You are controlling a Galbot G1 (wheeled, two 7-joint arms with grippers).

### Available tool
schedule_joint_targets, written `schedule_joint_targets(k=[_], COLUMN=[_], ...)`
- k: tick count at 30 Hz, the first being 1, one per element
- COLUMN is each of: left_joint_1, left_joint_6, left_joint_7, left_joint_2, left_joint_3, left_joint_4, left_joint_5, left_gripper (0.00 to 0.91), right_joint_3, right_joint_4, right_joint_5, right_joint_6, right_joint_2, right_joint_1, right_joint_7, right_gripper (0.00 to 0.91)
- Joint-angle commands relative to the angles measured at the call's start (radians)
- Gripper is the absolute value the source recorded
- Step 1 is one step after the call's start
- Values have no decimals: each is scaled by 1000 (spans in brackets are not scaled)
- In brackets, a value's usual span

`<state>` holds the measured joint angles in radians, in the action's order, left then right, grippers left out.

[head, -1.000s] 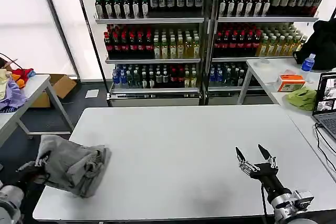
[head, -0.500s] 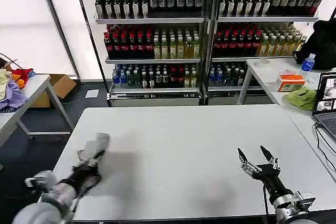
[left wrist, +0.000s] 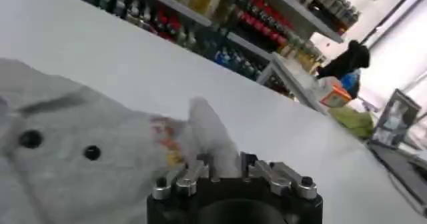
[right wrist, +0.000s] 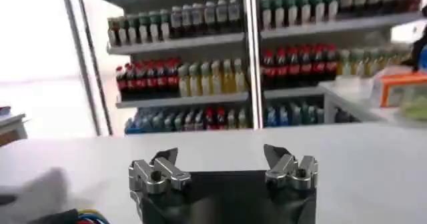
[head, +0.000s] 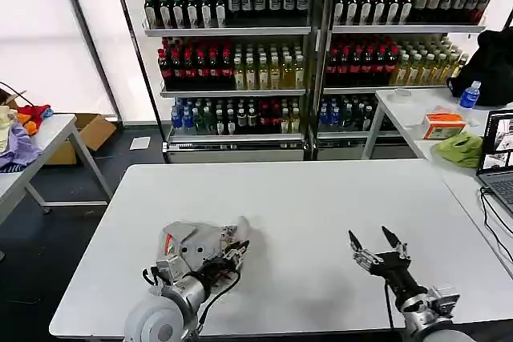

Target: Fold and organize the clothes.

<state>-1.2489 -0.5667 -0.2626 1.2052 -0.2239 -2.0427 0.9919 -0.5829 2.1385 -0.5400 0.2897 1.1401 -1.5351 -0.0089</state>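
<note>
bare table (head: 321, 198) between shirt (head: 204, 239) and right gripper (head: 375, 244)

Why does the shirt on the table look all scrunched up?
The grey shirt is bunched in a crumpled heap, not flat or folded, because the left end effector is shut on it. The right end effector hovers open above the white table.

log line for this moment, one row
left gripper: shut on grey shirt, table front-left | right gripper: open, empty, front-right
</note>
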Motion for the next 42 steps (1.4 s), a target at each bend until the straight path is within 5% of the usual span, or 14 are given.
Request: schedule_joint_targets(k=[1, 5, 8, 13, 14, 15, 16, 20, 23, 31, 37, 42], left_joint_1=[24, -26, -70, -116, -124, -132, -143, -160, -162, -149, -150, -147], left_joint_6=[-9, -9, 4, 28, 32, 34, 34, 32, 29, 26, 27, 25], left_joint_7=[7, 53, 138, 187, 188, 191, 193, 194, 192, 182, 181, 180], left_joint_2=[-41, -94, -113, -105, -105, -105, -105, -103, -100, -85, -94, -95], left_joint_3=[-76, -256, -369, -544, -552, -571, -582, -596, -604, -591, -608, -607], left_joint_4=[-136, -193, -182, -163, -166, -167, -170, -173, -177, -166, -144, -137], left_joint_5=[168, 125, -113, -244, -242, -240, -237, -219, -195, -167, -148, -137], left_gripper=[907, 907, 907, 907, 907, 907, 907, 907, 907, 907, 907, 907], right_joint_3=[446, 599, 712, 782, 788, 793, 793, 783, 758, 613, 388, 299], right_joint_4=[-52, -124, -198, -228, -238, -249, -253, -248, -218, -189, -181, -171], right_joint_5=[-139, -206, -258, -354, -355, -354, -358, -375, -358, -125, -119, -95], right_joint_6=[216, 245, 244, 260, 259, 257, 259, 247, 228, 213, 289, 291], right_joint_2=[-7, 6, 25, 64, 67, 73, 77, 85, 66, -50, -204, -317], right_joint_1=[279, 384, 446, 468, 464, 458, 454, 431, 415, 399, 397, 349], right_joint_7=[181, 215, 233, 301, 313, 328, 338, 402, 401, 215, 37, -30], right_gripper=[907, 907, 907, 907, 766, 60, 0, 0, 0, 0, 0, 0])
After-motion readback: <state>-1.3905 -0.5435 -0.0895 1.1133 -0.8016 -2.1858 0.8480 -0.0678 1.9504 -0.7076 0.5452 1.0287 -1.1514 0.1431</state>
